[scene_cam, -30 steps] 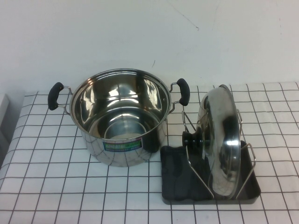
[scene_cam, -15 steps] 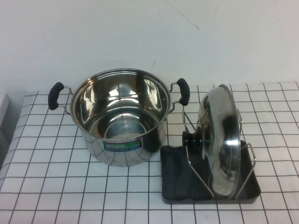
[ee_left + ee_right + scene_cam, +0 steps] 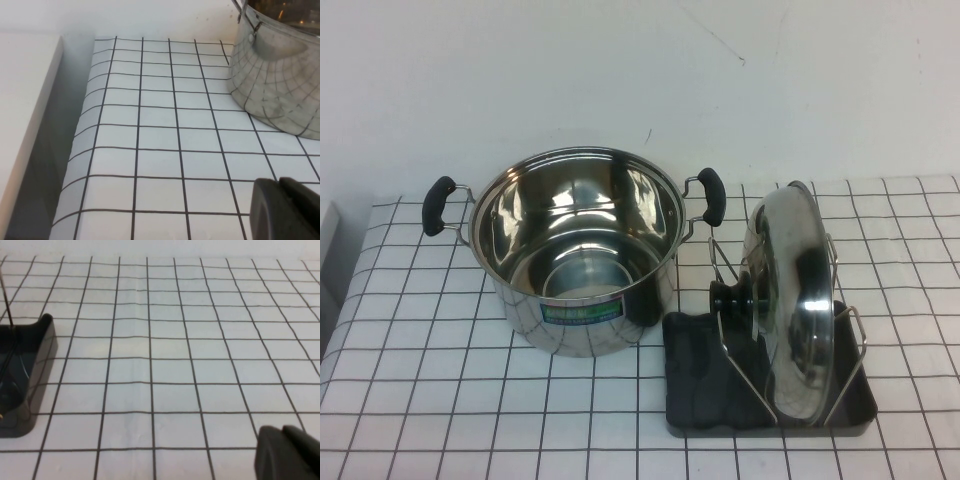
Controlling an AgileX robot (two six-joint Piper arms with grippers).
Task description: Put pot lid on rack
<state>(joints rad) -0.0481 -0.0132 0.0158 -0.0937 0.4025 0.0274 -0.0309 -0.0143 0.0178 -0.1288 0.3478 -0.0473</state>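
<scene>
**K:** Grippers first. Left gripper [image 3: 285, 207] is closed and empty, low over the tablecloth [image 3: 150, 150], on the pot's [image 3: 575, 250] left side. Right gripper [image 3: 290, 452] is also closed with nothing in it, over bare cloth on the far side of the tray [image 3: 25, 370] from the pot. Neither shows in the high view.

**M:** Lid?

**K:** Lid [image 3: 795, 300] stands on edge in the rack [image 3: 750, 320], just right of the pot. Knob [image 3: 730, 297] faces the pot, dome leans on the wire prongs, lower rim sits down in the tray. Looks placed to me; task is likely done.

**M:** Risks from here?

**K:** Three, all judgement calls.
1. Lid is tall against thin wire. A nudge from the right arm as it moves near the tray could tip it off the prongs, toward the pot or flat into the tray.
2. Rack and tray look light. Any side push could slide the whole unit on the cloth and rock the lid with it.
3. Lid is shiny steel on wire, so low friction. If the rim isn't seated between prongs, it could roll along the tray. Can't tell which slot it sits in.

**M:** Pot in play?

**K:** Near the rack, not touching it as far as I can see. Its right handle [image 3: 712, 195] is close to the lid's top edge, so bumping the pot could pass the knock on.
</scene>
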